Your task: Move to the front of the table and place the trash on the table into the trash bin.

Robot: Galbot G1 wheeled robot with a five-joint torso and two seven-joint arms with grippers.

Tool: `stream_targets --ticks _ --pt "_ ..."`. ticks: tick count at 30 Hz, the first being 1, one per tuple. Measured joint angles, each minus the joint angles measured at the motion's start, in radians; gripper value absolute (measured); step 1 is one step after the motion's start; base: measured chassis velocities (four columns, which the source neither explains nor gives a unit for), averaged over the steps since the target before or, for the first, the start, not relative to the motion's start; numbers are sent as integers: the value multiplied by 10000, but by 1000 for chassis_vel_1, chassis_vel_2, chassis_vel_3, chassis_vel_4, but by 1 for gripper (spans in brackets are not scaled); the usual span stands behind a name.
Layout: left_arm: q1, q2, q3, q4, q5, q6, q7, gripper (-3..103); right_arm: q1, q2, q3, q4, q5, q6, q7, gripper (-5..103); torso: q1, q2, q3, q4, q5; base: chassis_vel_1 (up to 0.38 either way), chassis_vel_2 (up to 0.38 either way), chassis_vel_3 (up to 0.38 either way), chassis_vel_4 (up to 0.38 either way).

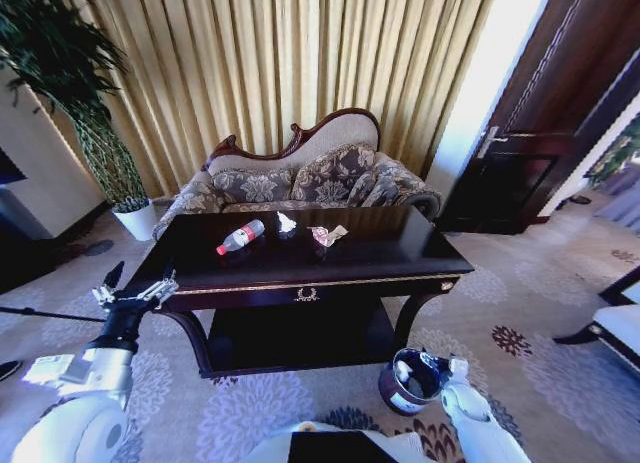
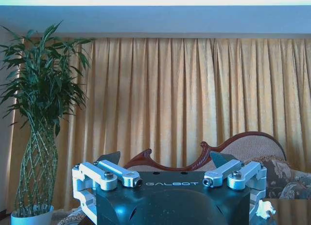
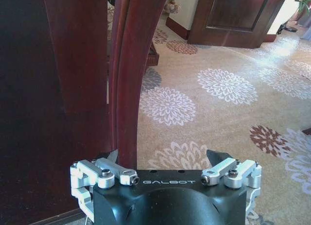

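The dark glossy table point(image 1: 400, 251) stands in front of me in the head view. On its top lies the trash: a clear bottle with a red cap point(image 1: 240, 236), a crumpled white tissue point(image 1: 286, 223) and pinkish wrappers point(image 1: 328, 235). The dark round trash bin point(image 1: 410, 381) sits on the carpet by the table's front right leg. My left gripper point(image 1: 140, 280) hovers open and empty off the table's front left corner; its spread fingertips point(image 2: 110, 157) face the curtain. My right gripper point(image 1: 436, 364) hangs low at the bin's rim, open point(image 3: 165, 157) and empty, facing a curved table leg point(image 3: 130, 79).
A patterned sofa point(image 1: 300, 178) stands close behind the table. A tall plant in a white pot point(image 1: 137, 219) is at the back left. A dark door point(image 1: 540, 133) and a chair edge point(image 1: 615, 323) are on the right. Flowered carpet point(image 1: 520, 303) lies open to the right.
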Motion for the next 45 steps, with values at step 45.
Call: stream_targets --ticks 45 --pt "77 145 -155 20 -321 -1 80 100 -2254 -656 852 10868 2442 -1083 -1227 100 1 -1 0 1 1 0 0 0 0"
